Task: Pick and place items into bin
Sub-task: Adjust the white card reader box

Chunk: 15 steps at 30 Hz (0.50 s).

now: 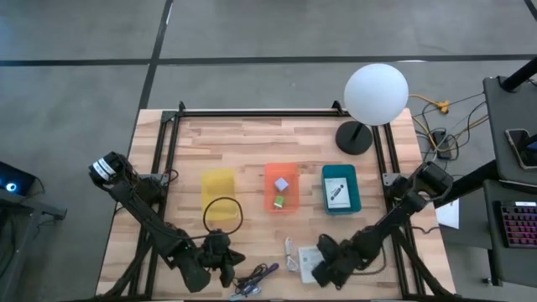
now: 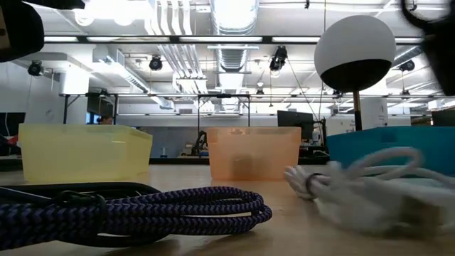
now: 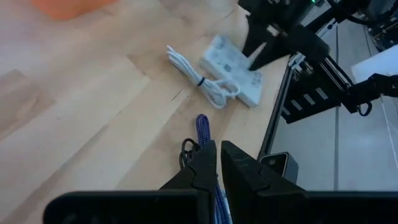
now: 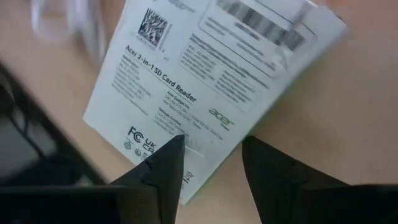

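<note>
Here the right gripper [image 4: 211,158] has its jaws closed on the white packet [image 4: 205,81] edge. Left gripper [image 3: 219,163], jaws narrow, points at the dark cable [image 3: 202,127].

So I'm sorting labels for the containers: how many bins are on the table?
3, in a row across the table's middle: the yellow bin on the left, the orange bin in the centre holding two tiny cubes, the teal bin on the right. None appears hidden.

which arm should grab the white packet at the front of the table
Right. The right gripper is already gripping the white packet, while the left gripper, fingers nearly together, is at the dark cable.
</note>
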### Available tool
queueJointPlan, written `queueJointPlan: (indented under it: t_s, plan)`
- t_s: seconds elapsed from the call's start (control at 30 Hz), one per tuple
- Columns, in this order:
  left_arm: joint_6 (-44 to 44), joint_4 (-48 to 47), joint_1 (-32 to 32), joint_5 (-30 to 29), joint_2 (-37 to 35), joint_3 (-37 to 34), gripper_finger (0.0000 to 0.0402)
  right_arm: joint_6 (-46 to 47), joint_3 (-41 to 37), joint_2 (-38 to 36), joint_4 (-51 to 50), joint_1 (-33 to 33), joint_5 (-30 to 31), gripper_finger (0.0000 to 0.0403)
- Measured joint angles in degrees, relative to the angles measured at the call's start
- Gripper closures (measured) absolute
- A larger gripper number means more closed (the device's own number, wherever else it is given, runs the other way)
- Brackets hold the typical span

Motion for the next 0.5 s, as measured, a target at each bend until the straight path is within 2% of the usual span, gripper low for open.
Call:
queueJointPlan:
  t_s: [0.13, 0.33, 0.5]
  plan:
    - [-2.0, -3.2, 0.0, 0.2, 0.0, 0.0, 0.0393, -2.6, -0.1, 0.0, 2.2, -4.7, 2.8, 0.0251]
    - [-7.5, -12.4, 0.0, 1.5, 0.0, 0.0, 0.0393, -13.3, -0.1, 0.0, 15.7, -11.2, 2.8, 0.0248]
    - [-7.5, -13.0, 0.8, 1.5, 0.0, 0.0, 0.0393, -17.1, 0.0, 0.0, 21.3, -14.9, 2.7, 0.0252]
